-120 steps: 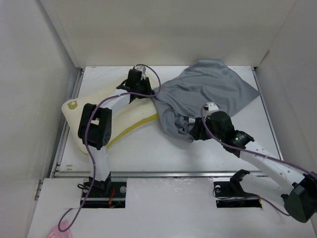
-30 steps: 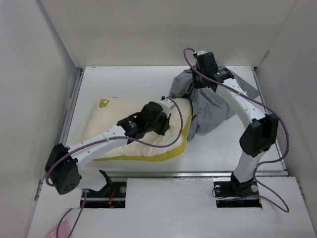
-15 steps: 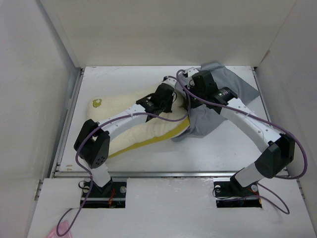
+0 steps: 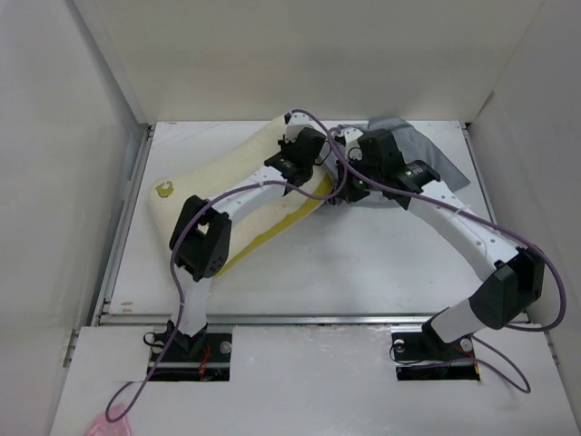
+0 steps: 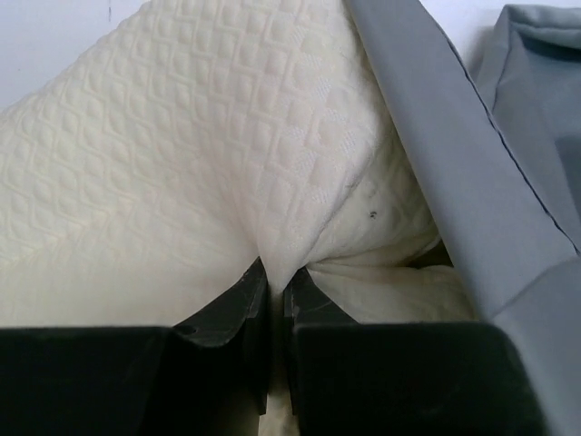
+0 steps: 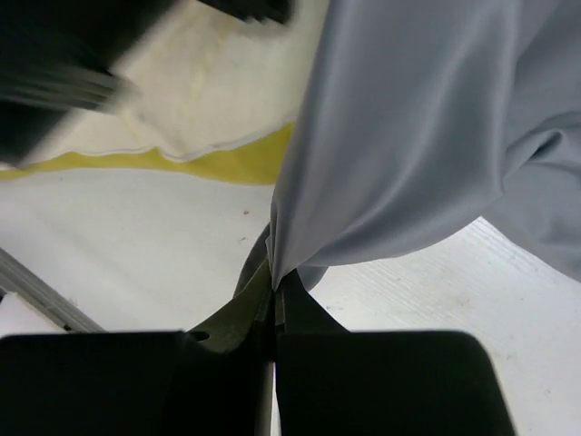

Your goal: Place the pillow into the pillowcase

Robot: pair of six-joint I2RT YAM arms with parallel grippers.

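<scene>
The cream pillow (image 4: pixel 227 174) with its yellow side edge (image 4: pixel 281 213) lies slanted across the table's left half, its far right end against the grey pillowcase (image 4: pixel 418 150). My left gripper (image 4: pixel 313 153) is shut on a pinched fold of the pillow (image 5: pixel 227 163) cover; in the left wrist view the pillowcase (image 5: pixel 472 182) hem lies over the pillow's right end. My right gripper (image 4: pixel 349 186) is shut on the pillowcase (image 6: pixel 427 127) edge, held well above the table beside the pillow (image 6: pixel 209 91). Both gripper heads meet at the pillowcase mouth, which the arms mostly hide from above.
White walls enclose the table (image 4: pixel 363 263) on the left, back and right. A metal rail (image 4: pixel 309 319) runs along the near edge. The right arm (image 4: pixel 472 236) arcs over the right half of the table; purple cables loop over both arms.
The left gripper has pushed the pillow's right end farther back and right, up to the pillowcase. The pillowcase has bunched smaller at the back right. The right gripper has moved back and up.
</scene>
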